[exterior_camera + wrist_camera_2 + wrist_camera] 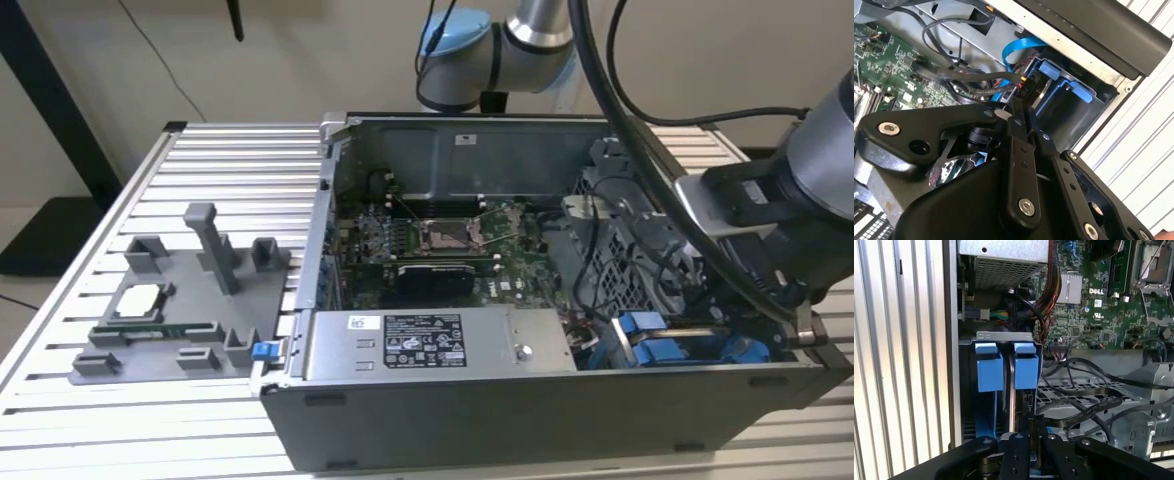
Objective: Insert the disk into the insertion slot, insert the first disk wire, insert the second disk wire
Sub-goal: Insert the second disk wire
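Blue-framed disk (pixel 1015 390) seated upright in your insertion slot (pixel 1004 337) of the drive cage, your end effector (pixel 1019 107) pinched closed on a black wire connector (pixel 1023 89) at the disk's edge, computer case (pixel 534 430) on slatted tabletop (pixel 200 160).

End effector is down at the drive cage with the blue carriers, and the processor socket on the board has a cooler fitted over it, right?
Not quite. The end effector is at the drive cage with blue carriers, but the exterior view shows the processor socket bare, with no cooler on it.
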Action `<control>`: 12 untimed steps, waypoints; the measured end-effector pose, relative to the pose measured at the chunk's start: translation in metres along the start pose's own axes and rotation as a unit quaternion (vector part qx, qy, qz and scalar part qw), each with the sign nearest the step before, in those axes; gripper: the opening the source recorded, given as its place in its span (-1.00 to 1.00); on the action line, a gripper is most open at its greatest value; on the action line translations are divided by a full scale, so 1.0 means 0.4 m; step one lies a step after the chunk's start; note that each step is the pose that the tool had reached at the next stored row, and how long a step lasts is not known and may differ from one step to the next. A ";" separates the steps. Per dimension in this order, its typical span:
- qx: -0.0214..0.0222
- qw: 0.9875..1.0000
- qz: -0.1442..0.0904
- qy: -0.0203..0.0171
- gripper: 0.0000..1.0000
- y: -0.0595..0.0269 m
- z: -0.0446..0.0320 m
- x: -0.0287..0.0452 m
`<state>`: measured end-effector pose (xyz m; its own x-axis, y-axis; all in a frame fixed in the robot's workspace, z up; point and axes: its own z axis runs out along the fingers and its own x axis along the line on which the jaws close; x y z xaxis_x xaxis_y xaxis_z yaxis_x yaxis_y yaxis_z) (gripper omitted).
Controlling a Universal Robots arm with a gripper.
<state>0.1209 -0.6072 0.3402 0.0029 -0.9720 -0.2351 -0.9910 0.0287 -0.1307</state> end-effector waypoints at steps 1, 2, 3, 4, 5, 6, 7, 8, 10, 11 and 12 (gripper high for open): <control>0.001 1.000 0.000 0.000 -1.00 0.000 0.001 -0.001; 0.001 1.000 0.000 0.000 -1.00 0.000 0.001 -0.001; 0.001 1.000 0.000 0.000 -1.00 0.001 0.002 -0.002; 0.001 1.000 0.000 0.000 -1.00 0.002 0.002 -0.002; 0.001 1.000 0.000 0.000 -1.00 0.002 0.002 -0.002; 0.001 1.000 0.000 0.000 -1.00 0.003 0.002 -0.003; 0.001 1.000 0.000 0.000 -1.00 0.004 0.003 -0.003; 0.001 1.000 0.000 0.000 -1.00 0.004 0.004 -0.003; 0.001 1.000 0.000 0.000 -1.00 0.005 0.005 -0.003; 0.001 1.000 -0.001 0.000 -1.00 0.005 0.005 -0.003; 0.001 1.000 -0.001 0.000 -1.00 0.005 0.006 -0.003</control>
<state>0.1192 -0.6054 0.3380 0.0040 -0.9720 -0.2348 -0.9906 0.0282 -0.1336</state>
